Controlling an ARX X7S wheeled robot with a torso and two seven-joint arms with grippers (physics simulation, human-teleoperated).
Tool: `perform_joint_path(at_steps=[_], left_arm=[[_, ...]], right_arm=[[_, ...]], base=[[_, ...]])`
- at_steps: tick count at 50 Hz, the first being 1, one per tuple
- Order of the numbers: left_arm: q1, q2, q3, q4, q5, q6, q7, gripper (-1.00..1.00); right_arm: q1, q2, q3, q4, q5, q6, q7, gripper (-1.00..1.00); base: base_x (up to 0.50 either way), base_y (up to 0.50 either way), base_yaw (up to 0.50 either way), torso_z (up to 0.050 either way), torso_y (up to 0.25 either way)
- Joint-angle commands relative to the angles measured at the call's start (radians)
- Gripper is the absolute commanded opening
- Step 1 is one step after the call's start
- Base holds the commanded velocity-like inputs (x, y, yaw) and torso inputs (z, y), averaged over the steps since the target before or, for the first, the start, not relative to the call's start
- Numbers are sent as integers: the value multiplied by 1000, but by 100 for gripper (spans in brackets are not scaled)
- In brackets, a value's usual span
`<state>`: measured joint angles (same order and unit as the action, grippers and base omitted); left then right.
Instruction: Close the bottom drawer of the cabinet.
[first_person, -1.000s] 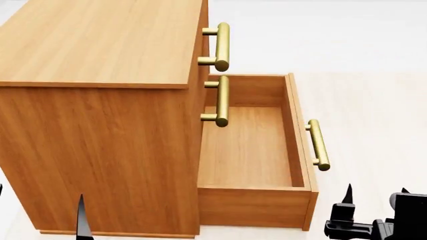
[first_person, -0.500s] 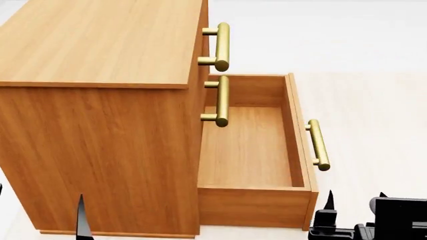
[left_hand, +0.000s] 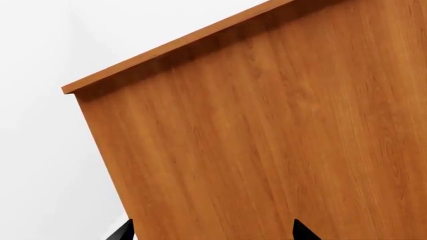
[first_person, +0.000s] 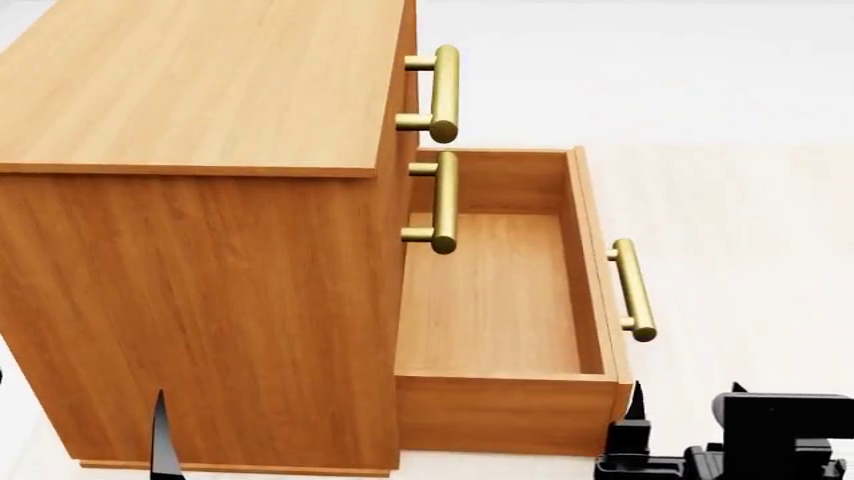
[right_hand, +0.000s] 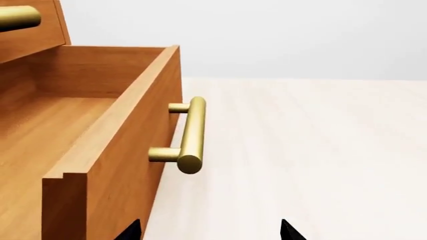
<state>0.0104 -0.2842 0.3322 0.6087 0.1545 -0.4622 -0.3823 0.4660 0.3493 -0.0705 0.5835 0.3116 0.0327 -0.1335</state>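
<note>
The orange-brown cabinet (first_person: 200, 270) fills the left of the head view. Its bottom drawer (first_person: 494, 300) stands pulled out to the right, empty, with a brass handle (first_person: 633, 290) on its front. My right gripper (first_person: 686, 395) is open and empty, low at the drawer front's near corner, one fingertip (first_person: 635, 398) right against the front panel. In the right wrist view the drawer front (right_hand: 127, 150) and its handle (right_hand: 190, 135) lie just ahead of that open gripper (right_hand: 209, 231). My left gripper (left_hand: 212, 232) is open and empty, facing the cabinet's side panel (left_hand: 267, 140).
The two higher drawers are shut, with brass handles at the top (first_person: 445, 92) and middle (first_person: 443, 200). Pale wooden floor (first_person: 747, 200) spreads to the right of the drawer and shows in the right wrist view (right_hand: 307, 150).
My right gripper has moved left to the drawer front's near corner. The drawer has slid slightly in toward the cabinet. The left arm has not moved.
</note>
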Motion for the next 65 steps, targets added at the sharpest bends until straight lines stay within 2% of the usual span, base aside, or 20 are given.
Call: perform_joint_path(at_steps=[1, 42, 55, 57, 59, 65], left_arm=[[3, 9, -18, -6, -34, 27, 28, 100], [2, -3, -15, -4, -45, 26, 13, 100], [4, -7, -12, -3, -48, 26, 9, 100], [3, -7, -11, 1, -48, 21, 9, 100], [2, -8, -11, 0, -49, 21, 8, 100], [0, -9, -8, 2, -47, 18, 7, 100]], right_arm=[[9, -30, -8, 28, -27, -20, -24, 100], [80, -121, -105, 170, -79, -120, -77, 100], [89, -143, -140, 182, -94, -126, -97, 100], [68, -139, -150, 104, -94, -76, -86, 100], [88, -147, -153, 163, -99, -115, -99, 100], [82, -149, -176, 111, -107, -82, -103, 100]], base=[[0, 0, 0, 0, 0], [0, 0, 0, 0, 0], [0, 0, 0, 0, 0], [0, 0, 0, 0, 0], [0, 0, 0, 0, 0], [0, 0, 0, 0, 0]])
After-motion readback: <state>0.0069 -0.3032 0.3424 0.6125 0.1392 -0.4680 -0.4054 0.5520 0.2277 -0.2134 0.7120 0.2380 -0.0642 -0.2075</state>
